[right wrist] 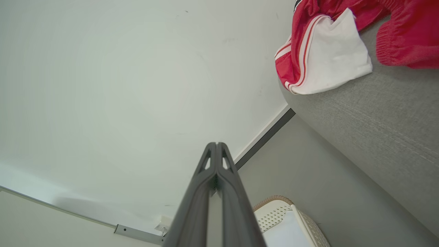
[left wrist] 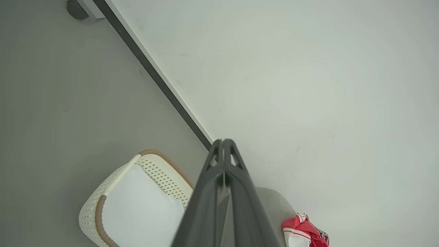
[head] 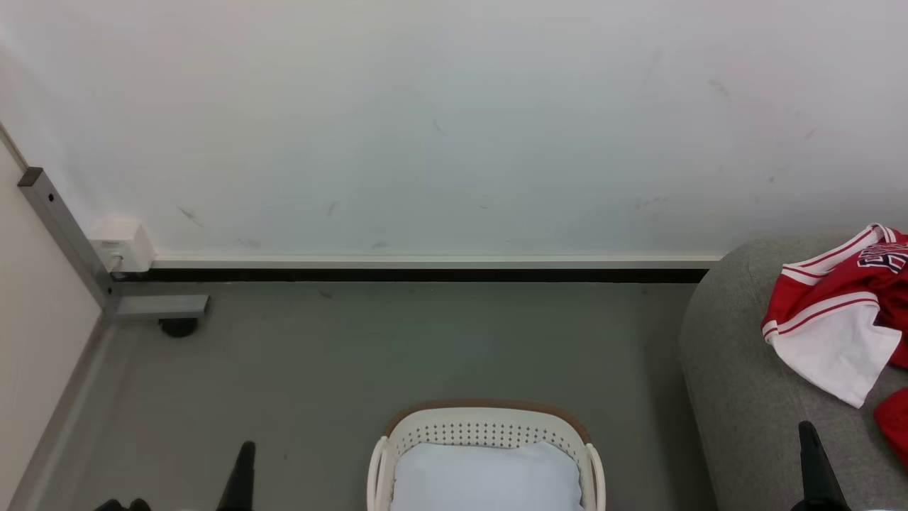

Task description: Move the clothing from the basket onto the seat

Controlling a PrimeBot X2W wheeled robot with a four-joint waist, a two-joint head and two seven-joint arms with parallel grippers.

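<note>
White wall (head: 454,128) and grey floor (head: 397,341) span the frame; at the right edge the grey seat (head: 738,397) carries the jersey (head: 830,333) and, lower right, the plain red garment (head: 895,422). Bottom centre, the basket (head: 489,431) holds a pale pad (head: 486,475). Both the left gripper (left wrist: 223,142) and the right gripper (right wrist: 216,145) are pressed closed, empty

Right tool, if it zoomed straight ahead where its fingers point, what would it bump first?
Probably the white wall: the right tool, fingers shut, aims at it, just above the dark skirting strip. Nothing seems to stand between, though depth is unclear.
</note>
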